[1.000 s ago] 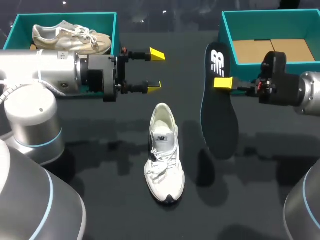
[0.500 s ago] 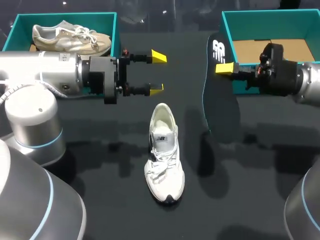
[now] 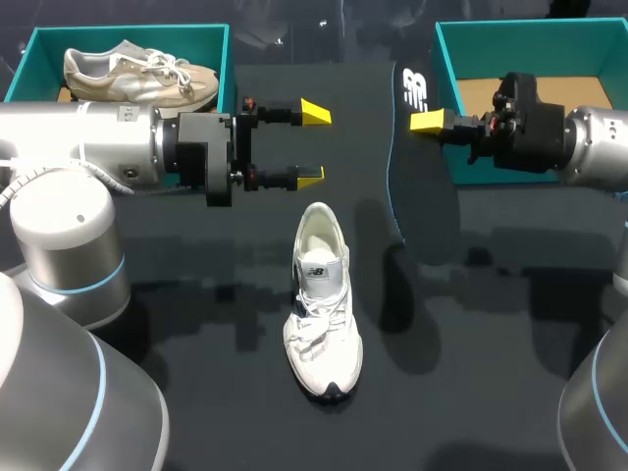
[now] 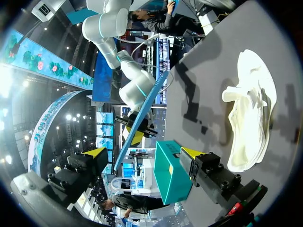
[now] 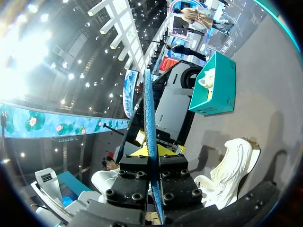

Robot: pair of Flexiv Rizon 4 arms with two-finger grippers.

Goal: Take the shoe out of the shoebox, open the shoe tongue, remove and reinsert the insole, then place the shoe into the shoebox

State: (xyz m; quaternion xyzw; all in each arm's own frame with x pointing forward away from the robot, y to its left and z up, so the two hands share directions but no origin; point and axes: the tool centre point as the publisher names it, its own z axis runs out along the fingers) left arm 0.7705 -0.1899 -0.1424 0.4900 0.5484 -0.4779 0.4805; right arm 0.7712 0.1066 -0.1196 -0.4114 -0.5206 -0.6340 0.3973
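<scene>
**A:** What is taking up the dark table (image 3: 510,373)?

**B:** The left arm (image 3: 88,147) is coming in across the far left and the right arm (image 3: 599,162) across the far right. Both are hanging above the surface.

**A:** And the boxes?

**B:** Two teal ones are standing at the far corners. The left shoebox (image 3: 128,31) is holding a beige shoe (image 3: 137,77) lying on its side. The right shoebox (image 3: 530,34) is showing brown cardboard (image 3: 535,98) on its floor.

**A:** Where is the white shoe (image 3: 322,304) sitting?

**B:** It is standing on its sole mid-table, between the boxes and nearer the front. Its toe is pointing at the near edge and its opening is facing up.

**A:** The insole (image 3: 420,186)?

**B:** It is hanging in the air with its logo face showing, just beside the right shoebox's left wall and well apart from the white shoe.

**A:** What are the hands doing?

**B:** The right gripper (image 3: 424,122) is pinching the insole near its far end, with both fingers pressing its faces. The left gripper (image 3: 312,144) is hovering beyond the white shoe's heel, its fingers spread wide and holding nothing.
</scene>
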